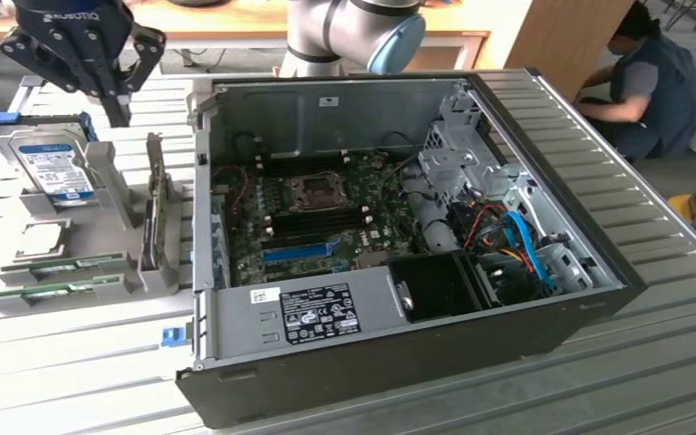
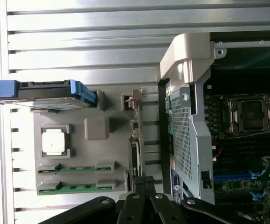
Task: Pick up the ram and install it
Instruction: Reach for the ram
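Standing at the slatted metal table (image 1: pixel 638 362), I see the gripper (image 1: pixel 120 113) hanging in free air above the far corner of the grey parts holder (image 1: pixel 101 174). Its fingers are pinched together to a point and hold nothing. The hard drive (image 1: pixel 55 168) in its blue frame stands just beside and below it. The ram (image 1: pixel 68 265) stands on edge in a groove at the near end of the holder, well apart from the claw, and a second green stick (image 1: pixel 58 292) stands just beside it. Between the holder and the raised rim of the open computer case (image 1: pixel 384 362) there is a narrow lane. The bare slats around the case lie open.

The wrist view looks straight down. It shows both sticks side by side, a square processor chip (image 2: pixel 55 141) next to them, and the motherboard's blue slot (image 2: pixel 235 176) inside the case. The exterior view adds the arm's base (image 1: pixel 348 32) behind the case and a crouched person (image 1: pixel 651 77) beyond it.

The picture edge cuts off the gripper's body in the exterior view. In the wrist view the fingers (image 2: pixel 135 186) cover part of the holder. A thin board (image 1: pixel 155 213) stands on edge in the holder, and I cannot tell what it is.
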You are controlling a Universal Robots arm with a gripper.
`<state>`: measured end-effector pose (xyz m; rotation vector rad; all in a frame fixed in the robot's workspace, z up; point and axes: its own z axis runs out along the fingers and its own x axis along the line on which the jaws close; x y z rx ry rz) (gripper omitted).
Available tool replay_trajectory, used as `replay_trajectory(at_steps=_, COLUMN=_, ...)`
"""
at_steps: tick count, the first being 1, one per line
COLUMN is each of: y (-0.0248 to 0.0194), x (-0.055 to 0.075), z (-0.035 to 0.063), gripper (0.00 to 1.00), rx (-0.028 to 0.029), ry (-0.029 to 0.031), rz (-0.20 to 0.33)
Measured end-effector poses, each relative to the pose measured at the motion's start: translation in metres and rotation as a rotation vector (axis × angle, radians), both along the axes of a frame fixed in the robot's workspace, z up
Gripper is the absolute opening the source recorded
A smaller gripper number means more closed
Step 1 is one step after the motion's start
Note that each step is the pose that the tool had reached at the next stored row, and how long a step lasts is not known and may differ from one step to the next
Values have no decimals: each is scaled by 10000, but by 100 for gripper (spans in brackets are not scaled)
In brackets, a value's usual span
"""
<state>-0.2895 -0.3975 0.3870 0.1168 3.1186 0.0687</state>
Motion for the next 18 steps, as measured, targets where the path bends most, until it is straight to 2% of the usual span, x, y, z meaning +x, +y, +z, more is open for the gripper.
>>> replay_trajectory(at_steps=18, y=5, x=-452, z=-19, gripper=11, rx=0, ry=24, rz=-1)
